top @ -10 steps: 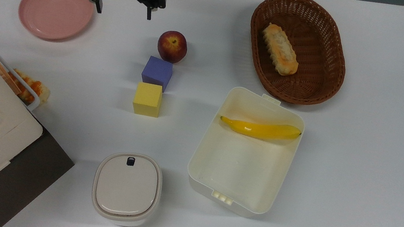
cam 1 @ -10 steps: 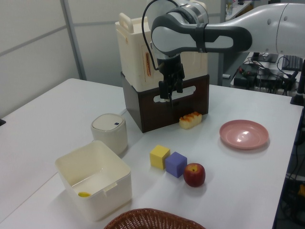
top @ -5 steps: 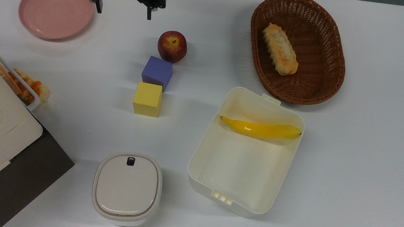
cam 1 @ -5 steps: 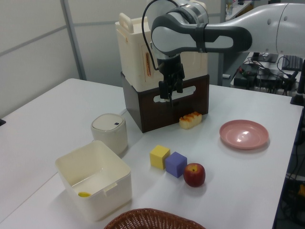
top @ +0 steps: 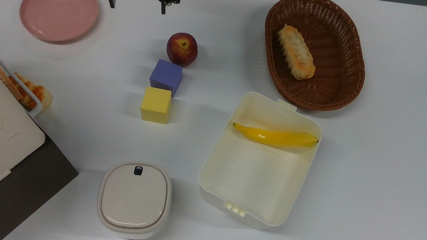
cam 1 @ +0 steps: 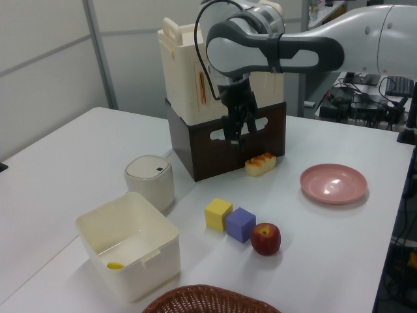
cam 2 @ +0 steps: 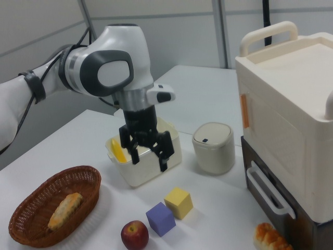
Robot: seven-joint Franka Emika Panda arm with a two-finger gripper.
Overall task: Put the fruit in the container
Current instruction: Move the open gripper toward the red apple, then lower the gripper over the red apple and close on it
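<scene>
Hanging above the table (top: 377, 182) with nothing between them, the fingers (top: 164, 6) of the gripper (top: 138, 3) are spread wide apart and point downward. The fruit (top: 182, 49) sits on the table below them and off toward the top view's right, well apart from the fingertips (its stem dimple faces up). Touching the fruit's near side is a purple cube (top: 166, 77), and a yellow cube (top: 156, 105) lies just beyond that, farther from the fingers. The container (top: 255, 211) stands farther still, toward the top view's lower right, open on top, with a banana (top: 275, 136) lying across its inside. A pink plate (top: 59, 10) rests to the top view's left of the fingers, and a wicker basket (top: 350, 51) holding a bread roll (top: 295, 57) sits well off to the top view's right. A lidded beige box (top: 134, 199) stands near the container's left side in the top view.
</scene>
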